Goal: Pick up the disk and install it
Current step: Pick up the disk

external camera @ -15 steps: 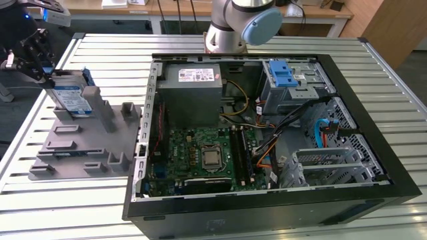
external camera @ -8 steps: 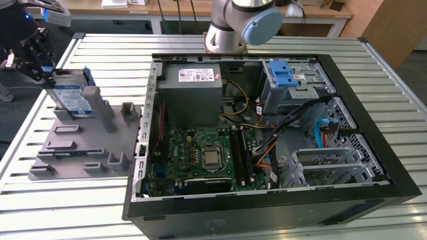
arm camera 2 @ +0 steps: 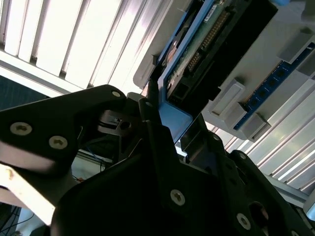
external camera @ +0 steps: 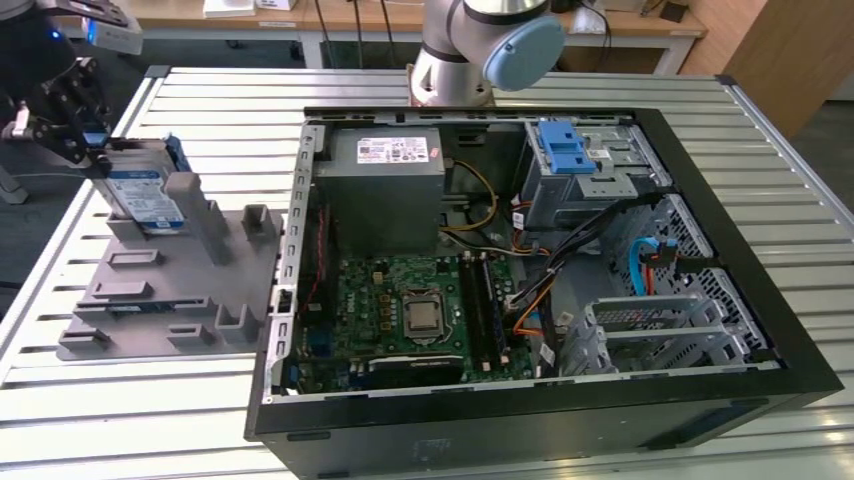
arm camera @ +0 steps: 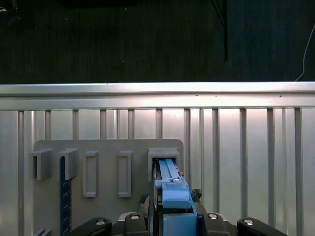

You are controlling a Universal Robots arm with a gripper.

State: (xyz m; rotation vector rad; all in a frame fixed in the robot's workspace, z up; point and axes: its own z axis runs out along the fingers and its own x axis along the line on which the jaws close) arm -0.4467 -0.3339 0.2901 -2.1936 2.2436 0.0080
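- disk (external camera: 140, 195): flat silver-grey slab with blue plastic rails, on edge in a slotted grey holder (external camera: 200, 300), at the exterior view's left on the ribbed metal bench (external camera: 214, 100); long axis unclear.
- gripper (external camera: 91, 148): black fingers (arm camera 2: 197, 140) narrow, clamping the disk's top rail.

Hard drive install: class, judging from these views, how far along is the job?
Done: the grasp looks made, with the end effector closed on the hard drive at its top edge. In hand: the drive stands upright in the grey fixture, outside the open computer case. Left: it is not yet lifted out, nor seated in the metal drive bay.
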